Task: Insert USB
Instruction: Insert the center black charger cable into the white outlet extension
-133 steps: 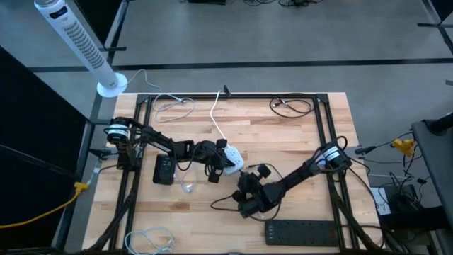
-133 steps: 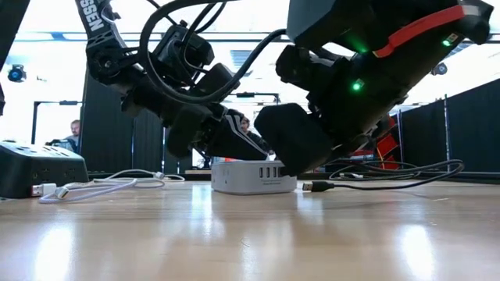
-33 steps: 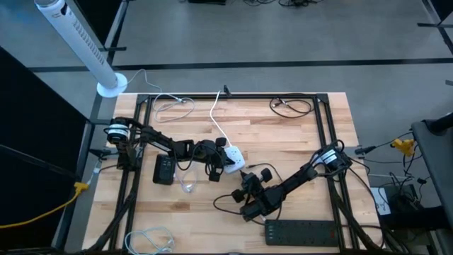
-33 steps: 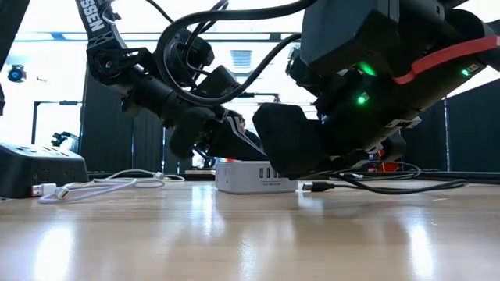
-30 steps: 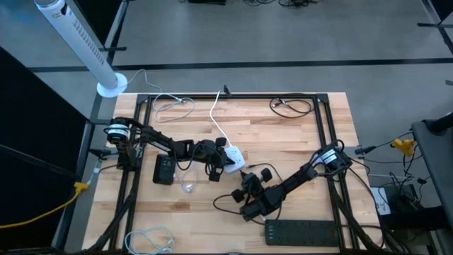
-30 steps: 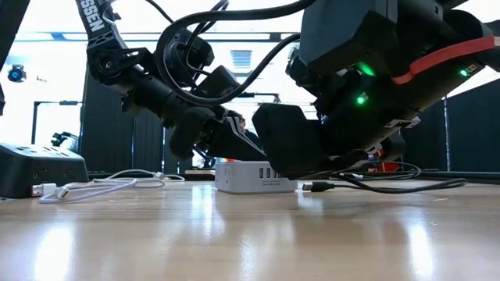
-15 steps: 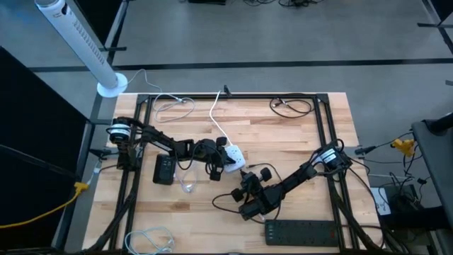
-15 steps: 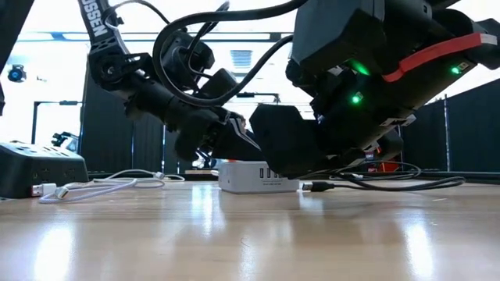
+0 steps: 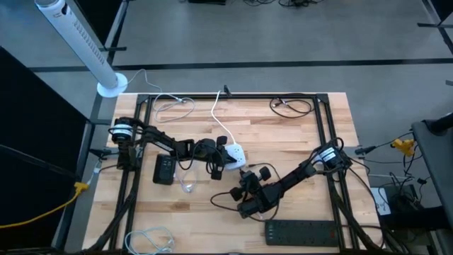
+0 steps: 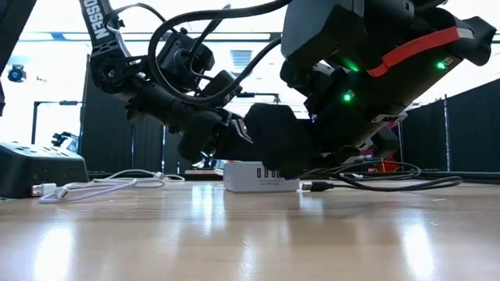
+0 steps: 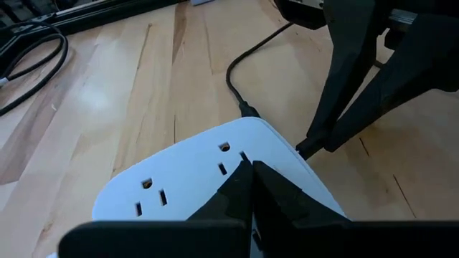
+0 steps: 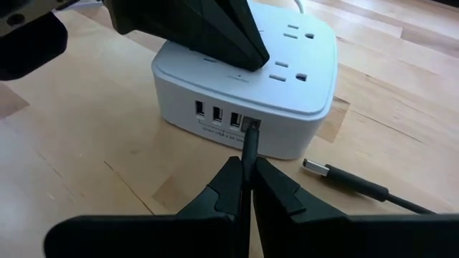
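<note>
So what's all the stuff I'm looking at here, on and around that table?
Power hub: one, white, table middle, outlets on top, USB ports on its side.
USB plug: one, dark, at the hub's rightmost port.
Loose USB cable: one, black, lying beside the hub.
Power strip: one, black, table's near edge.
Tower fan: one, white, on the floor.
Left gripper: dark, shut, pressing on the hub's top.
Right gripper: dark, shut on the USB plug.
</note>
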`<state>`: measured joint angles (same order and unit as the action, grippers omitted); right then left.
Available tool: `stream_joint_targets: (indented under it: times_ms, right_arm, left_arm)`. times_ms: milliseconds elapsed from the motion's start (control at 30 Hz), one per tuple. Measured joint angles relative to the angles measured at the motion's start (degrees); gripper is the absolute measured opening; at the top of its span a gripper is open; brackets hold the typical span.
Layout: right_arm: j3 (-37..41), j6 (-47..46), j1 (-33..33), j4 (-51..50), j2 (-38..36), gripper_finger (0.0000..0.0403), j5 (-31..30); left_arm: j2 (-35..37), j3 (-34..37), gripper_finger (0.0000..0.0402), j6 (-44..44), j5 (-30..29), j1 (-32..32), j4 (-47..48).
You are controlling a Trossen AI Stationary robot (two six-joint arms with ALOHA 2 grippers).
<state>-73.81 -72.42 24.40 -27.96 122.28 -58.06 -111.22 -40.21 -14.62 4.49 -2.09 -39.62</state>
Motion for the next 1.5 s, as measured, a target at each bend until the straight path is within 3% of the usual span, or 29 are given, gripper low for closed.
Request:
stream_joint_targets:
  times_ms: [633,933,1133,1267,1400,1500]
  right_arm:
    - [-1.48,-1.04,-0.80,0.41,-0.24,0.0010,-0.58]
    - [-1.57,0.45,-0.76,0.21,-0.26,0.0010,-1.59]
    - [-1.57,3.23,0.92,-0.43,-0.49,0.0010,-0.93]
    - [-1.57,10.55,3.99,-0.57,-1.28,0.0010,-1.15]
    - [-1.56,20.90,8.71,-0.51,-2.32,0.0010,-2.94]
    - [-1.54,24.04,12.08,-0.45,-3.57,0.0010,-5.98]
  left_arm:
    - [0.00,0.00,0.0000,1.24,-0.06,0.03,-0.07]
    - [4.64,0.22,0.0000,-0.07,-7.61,0.37,5.35]
    - [9.52,0.37,0.0000,-2.14,-18.22,0.28,14.45]
    - [12.19,0.50,0.0000,-2.69,-24.88,0.20,19.03]
    - [14.78,0.55,0.0000,-2.87,-20.34,0.22,23.11]
    - [16.44,0.55,0.0004,-2.85,-5.36,0.54,25.12]
